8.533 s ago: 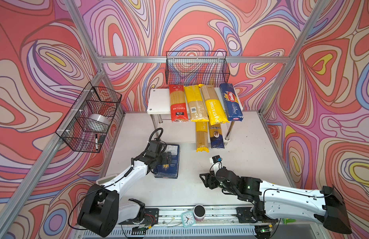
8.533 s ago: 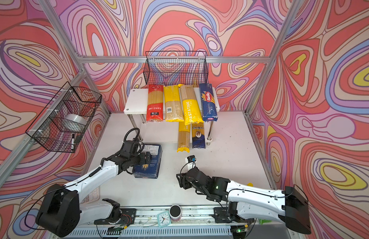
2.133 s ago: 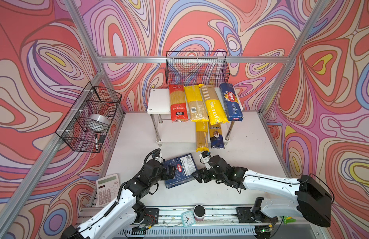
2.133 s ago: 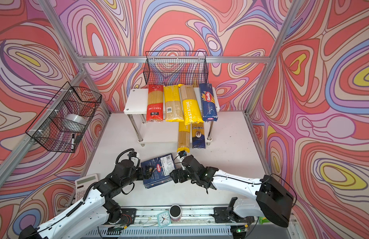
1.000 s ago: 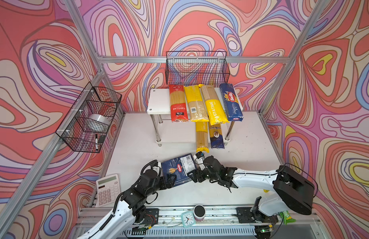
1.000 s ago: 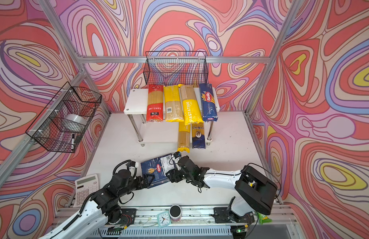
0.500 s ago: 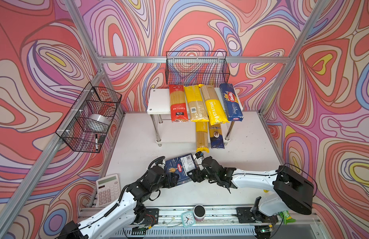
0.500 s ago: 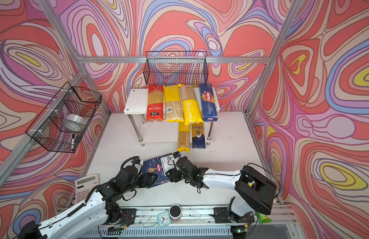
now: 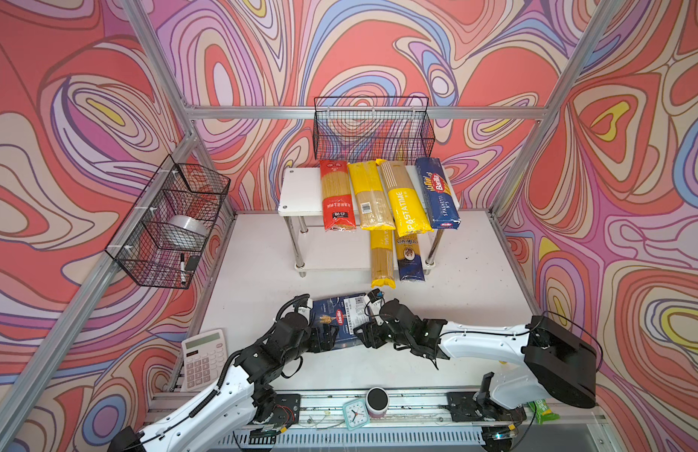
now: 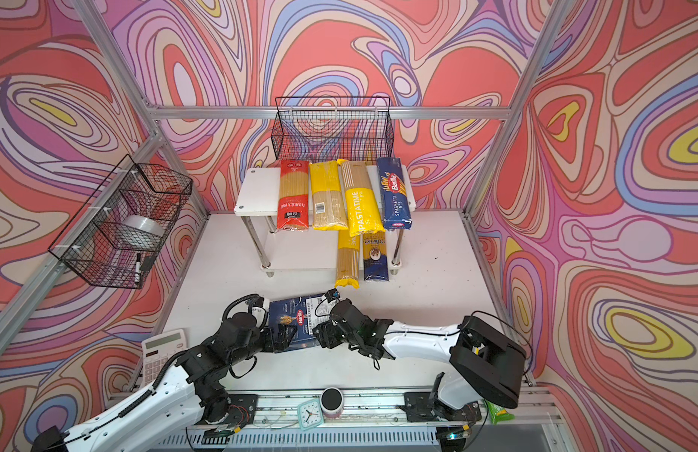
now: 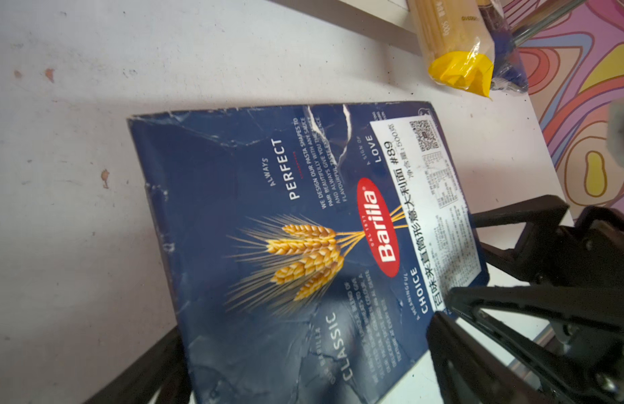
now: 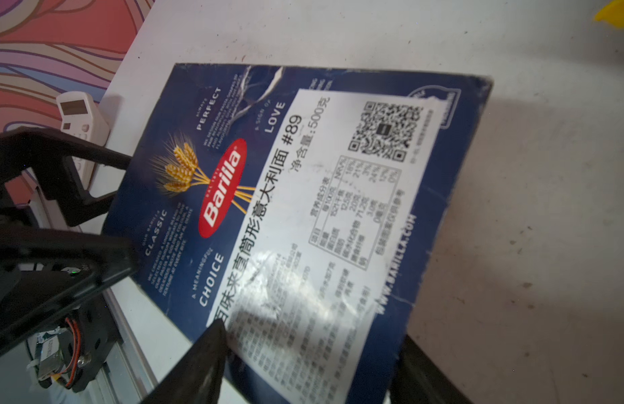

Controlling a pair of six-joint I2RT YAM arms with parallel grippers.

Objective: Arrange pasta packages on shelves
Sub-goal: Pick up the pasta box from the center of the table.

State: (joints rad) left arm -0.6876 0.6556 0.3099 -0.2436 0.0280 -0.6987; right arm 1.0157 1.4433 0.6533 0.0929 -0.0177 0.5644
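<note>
My left gripper (image 9: 328, 337) is open at the wide Barilla box (image 9: 339, 317), tilted over the front of the table (image 9: 257, 285); right gripper (image 9: 365, 333) straddles its label edge, can't tell if it's gripping. Open tabletop between box and rack (image 9: 300, 193).

**A:** From where do the top views look?

**B:** From high above the near edge of the white table (image 9: 253, 274). They face down and toward its far edge, where the white two-tier rack with chrome legs (image 9: 300, 191) stands. Both top views show nearly the same whole scene.

**A:** And the wrist views?

**B:** Both sit very near the wide dark blue Barilla cardboard box (image 11: 268, 245), which fills much of each. The left wrist view faces the table's far right corner. The right wrist view faces its near left corner and the white calculator (image 12: 76, 112). All four views share that box.
</note>
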